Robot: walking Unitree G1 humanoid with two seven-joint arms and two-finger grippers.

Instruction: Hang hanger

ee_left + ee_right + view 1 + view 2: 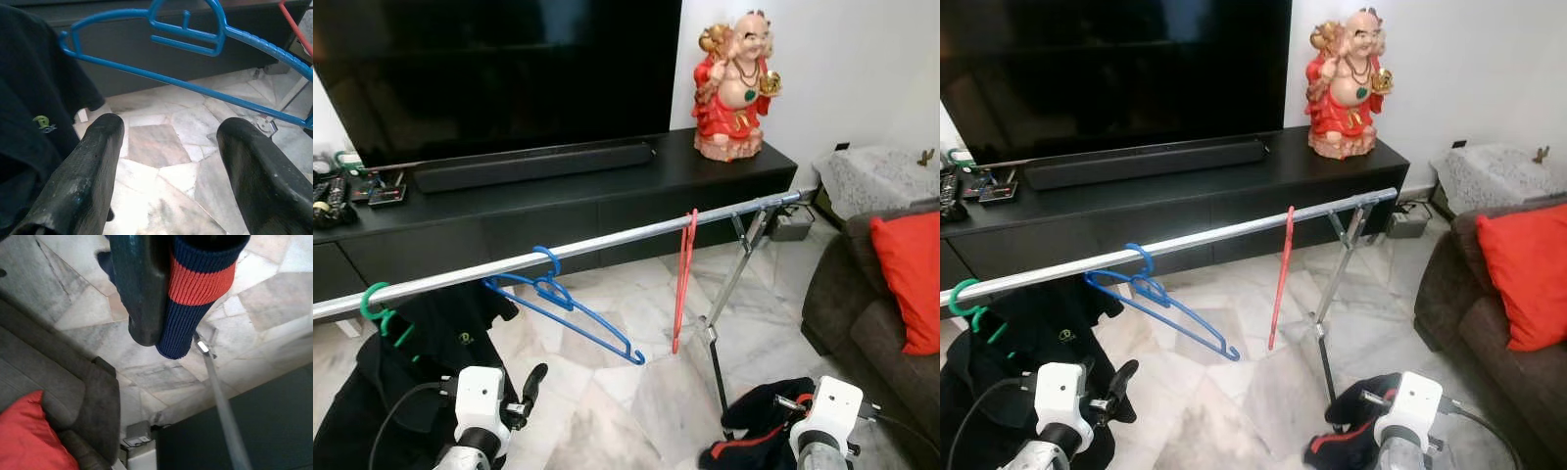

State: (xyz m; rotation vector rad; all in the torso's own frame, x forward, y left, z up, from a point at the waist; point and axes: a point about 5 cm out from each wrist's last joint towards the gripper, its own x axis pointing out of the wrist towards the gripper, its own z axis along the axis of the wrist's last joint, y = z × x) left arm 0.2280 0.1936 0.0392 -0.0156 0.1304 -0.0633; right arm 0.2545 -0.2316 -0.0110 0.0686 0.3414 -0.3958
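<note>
Blue plastic hanger (570, 311) on metal rail (607, 242)

A black television (499, 69) stands at twelve o'clock on a long black media cabinet (558, 211) against a white wall (862, 69). At three o'clock a dark sofa (862, 313) holds a red cushion (909, 279) above the pale marble floor (617, 392).

A large dark television (499, 69) stands on a long black TV cabinet (558, 211), with a black soundbar (533, 164) lying along the cabinet's front edge. A red and gold laughing figurine (734, 86) stands at the cabinet's right end. Remote controls (342, 191) lie at its left end. On the marble floor (607, 392), a dark sofa (862, 313) carries a red cushion (909, 279).
</note>
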